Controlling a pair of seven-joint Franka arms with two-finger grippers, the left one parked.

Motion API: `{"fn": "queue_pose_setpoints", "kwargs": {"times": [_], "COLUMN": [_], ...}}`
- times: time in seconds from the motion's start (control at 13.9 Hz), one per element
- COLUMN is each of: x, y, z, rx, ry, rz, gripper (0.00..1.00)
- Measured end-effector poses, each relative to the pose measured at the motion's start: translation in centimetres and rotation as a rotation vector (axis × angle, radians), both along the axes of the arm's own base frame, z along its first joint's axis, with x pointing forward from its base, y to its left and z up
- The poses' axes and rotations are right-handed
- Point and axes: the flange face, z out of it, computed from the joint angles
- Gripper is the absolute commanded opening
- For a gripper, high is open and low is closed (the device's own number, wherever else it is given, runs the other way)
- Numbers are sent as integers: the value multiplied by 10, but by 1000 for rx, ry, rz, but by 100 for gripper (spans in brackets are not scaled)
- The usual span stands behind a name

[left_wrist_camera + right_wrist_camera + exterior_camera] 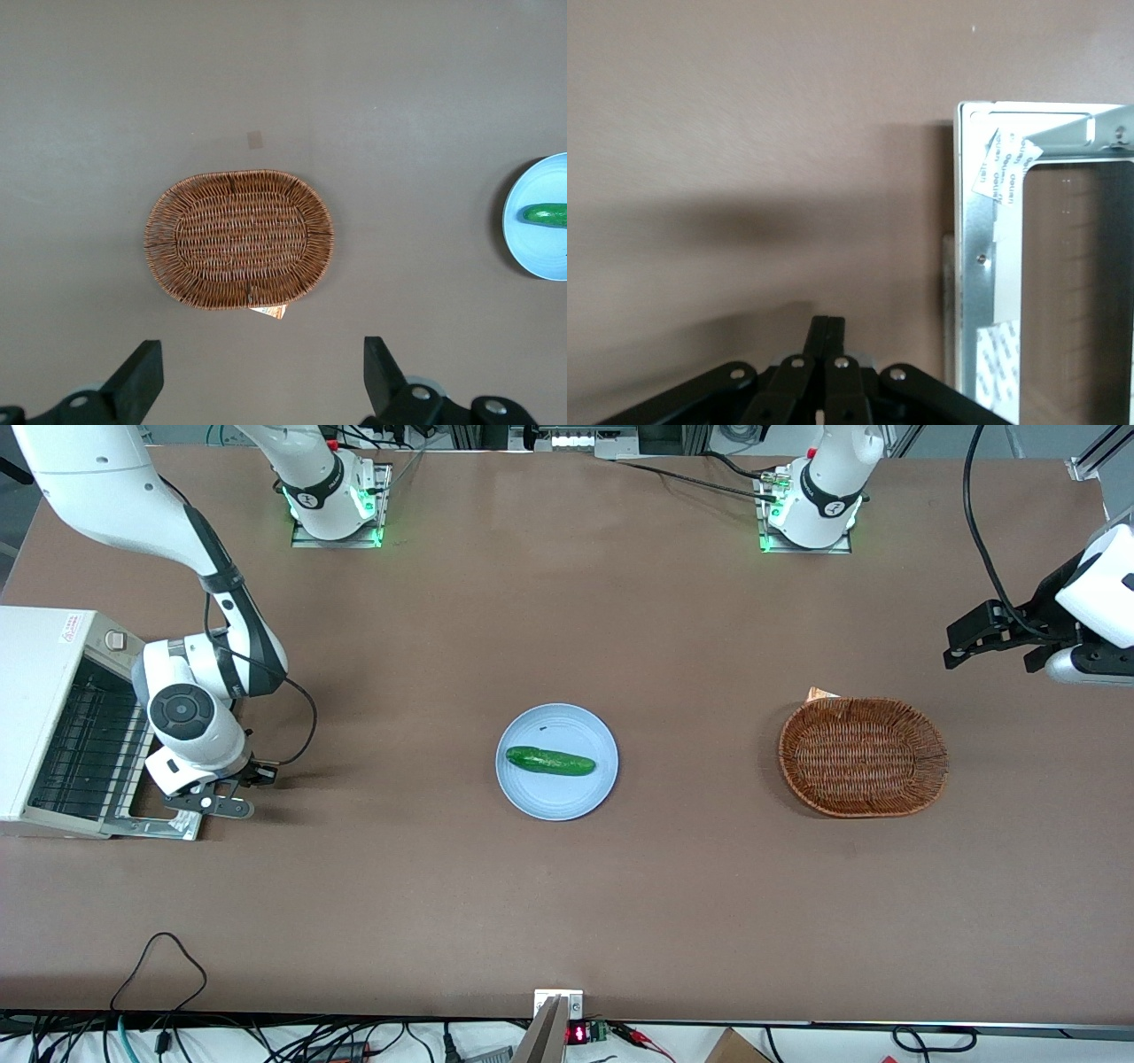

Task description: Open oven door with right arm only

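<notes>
The small white toaster oven (44,691) stands at the working arm's end of the table. Its oven door (158,822) is swung down and lies nearly flat on the table, baring the wire rack (89,744). The door's silver frame (982,266) surrounds the glass window. The right arm (190,717) bends down over the door. My gripper (215,802) hangs low over the bare table just off the door's free edge, toward the plate. Its fingers (819,335) are shut against each other, with nothing between them and clear of the door.
A light blue plate (532,797) with a green cucumber (549,761) sits mid-table. A brown wicker basket (864,757) lies toward the parked arm's end, also in the left wrist view (239,239). Cables run along the table edge nearest the front camera.
</notes>
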Motion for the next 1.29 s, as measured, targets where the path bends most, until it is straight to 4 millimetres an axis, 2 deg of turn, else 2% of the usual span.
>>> {"fn": "queue_pose_setpoints", "kwargs": {"times": [0.22, 0.43, 0.57, 0.72, 1.08, 1.29], "x": [10, 13, 11, 7, -15, -24], "y": [22, 33, 34, 35, 32, 30], "z": [51, 97, 127, 166, 259, 300], "rx": [64, 115, 145, 185, 253, 256], "ry": [-41, -13, 36, 82, 116, 130], "rz": [-54, -32, -18, 11, 27, 20], "gripper": [0, 0, 1, 2, 3, 7]}}
